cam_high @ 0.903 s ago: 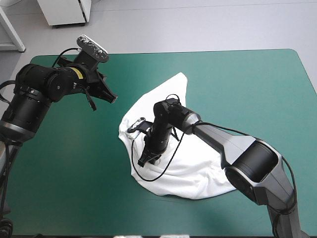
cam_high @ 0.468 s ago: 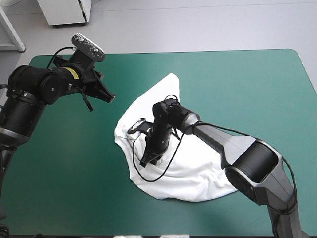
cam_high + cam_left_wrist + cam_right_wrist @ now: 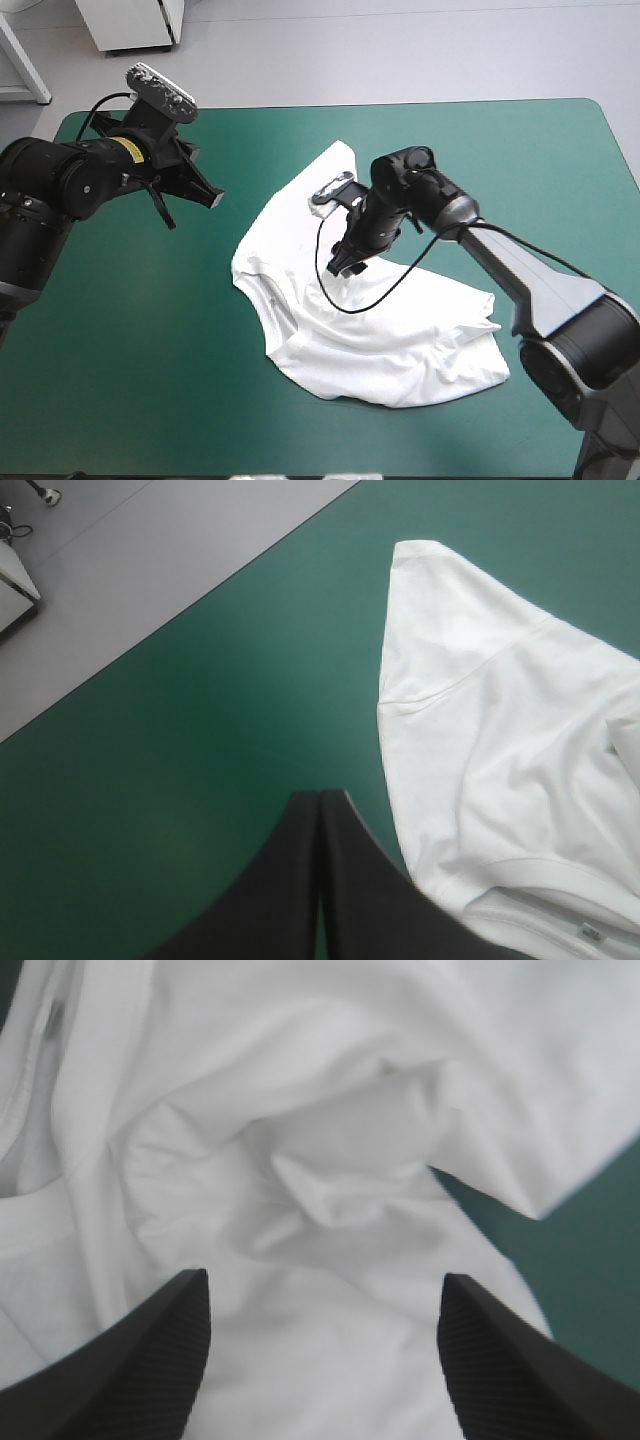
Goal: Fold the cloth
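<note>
The white T-shirt (image 3: pixel 370 320) lies loosely rumpled in the table's middle, one sleeve (image 3: pixel 338 160) pointing at the far edge. My right gripper (image 3: pixel 345 266) hovers just over the shirt's middle. In the right wrist view its black fingers (image 3: pixel 160 1350) stand wide apart, open, with nothing between them but creased shirt (image 3: pixel 300 1160) below. My left gripper (image 3: pixel 214 197) hangs above bare teal-green cover to the left of the shirt. It is shut, its fingers (image 3: pixel 300 870) meeting in one point, and the sleeve (image 3: pixel 430 590) and collar hem (image 3: pixel 540 880) lie ahead of it and to one side.
Bare teal-green cover (image 3: pixel 140 330) surrounds the shirt, with wide room at the left and at the far right (image 3: pixel 540 170). The table's far edge (image 3: pixel 180 630) runs close beyond the left gripper, grey floor behind it.
My right gripper has opened and moved off the shirt's near-left part, up and toward the far right. The shirt has settled wider. My left gripper drifted slightly left and away.
</note>
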You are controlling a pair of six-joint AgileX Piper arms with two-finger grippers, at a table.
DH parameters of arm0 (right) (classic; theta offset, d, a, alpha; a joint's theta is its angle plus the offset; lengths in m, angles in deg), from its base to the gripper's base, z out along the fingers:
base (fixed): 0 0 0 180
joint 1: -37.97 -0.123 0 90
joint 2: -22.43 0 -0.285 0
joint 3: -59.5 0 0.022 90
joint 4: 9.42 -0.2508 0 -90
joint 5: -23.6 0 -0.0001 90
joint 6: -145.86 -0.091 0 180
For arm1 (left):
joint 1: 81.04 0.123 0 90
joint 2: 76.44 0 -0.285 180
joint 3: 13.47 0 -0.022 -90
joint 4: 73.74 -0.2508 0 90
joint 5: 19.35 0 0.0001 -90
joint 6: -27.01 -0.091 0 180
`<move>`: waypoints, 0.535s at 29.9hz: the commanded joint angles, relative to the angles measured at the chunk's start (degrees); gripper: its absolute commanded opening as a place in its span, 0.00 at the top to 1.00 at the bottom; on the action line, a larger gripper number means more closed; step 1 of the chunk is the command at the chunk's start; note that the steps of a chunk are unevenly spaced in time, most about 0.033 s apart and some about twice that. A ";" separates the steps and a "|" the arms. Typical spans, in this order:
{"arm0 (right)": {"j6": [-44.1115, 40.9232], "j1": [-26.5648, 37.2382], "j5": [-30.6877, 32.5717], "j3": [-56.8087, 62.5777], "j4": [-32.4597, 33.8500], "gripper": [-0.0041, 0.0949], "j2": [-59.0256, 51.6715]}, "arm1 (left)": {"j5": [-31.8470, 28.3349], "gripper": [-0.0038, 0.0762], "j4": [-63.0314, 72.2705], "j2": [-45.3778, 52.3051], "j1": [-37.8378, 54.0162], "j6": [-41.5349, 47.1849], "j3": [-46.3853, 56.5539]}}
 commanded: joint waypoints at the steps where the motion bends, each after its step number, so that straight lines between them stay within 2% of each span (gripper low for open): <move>1: -2.79 2.19 1.55 -1.02 2.36 0.33 -8.35 | -2.84 0.96 -0.25 2.20 0.02 1.75 -1.32; 6: -4.53 3.35 1.55 3.58 8.38 0.33 -16.90 | -3.32 0.96 -1.70 0.04 0.02 2.31 -1.32; 9: -6.74 3.39 1.55 9.41 12.35 0.33 -22.43 | -3.32 0.93 -2.59 -3.33 0.02 3.85 -1.32; 16: -9.71 3.39 1.55 23.97 14.58 0.33 -35.85 | -5.18 0.68 -2.87 -13.70 2.20 5.30 -1.85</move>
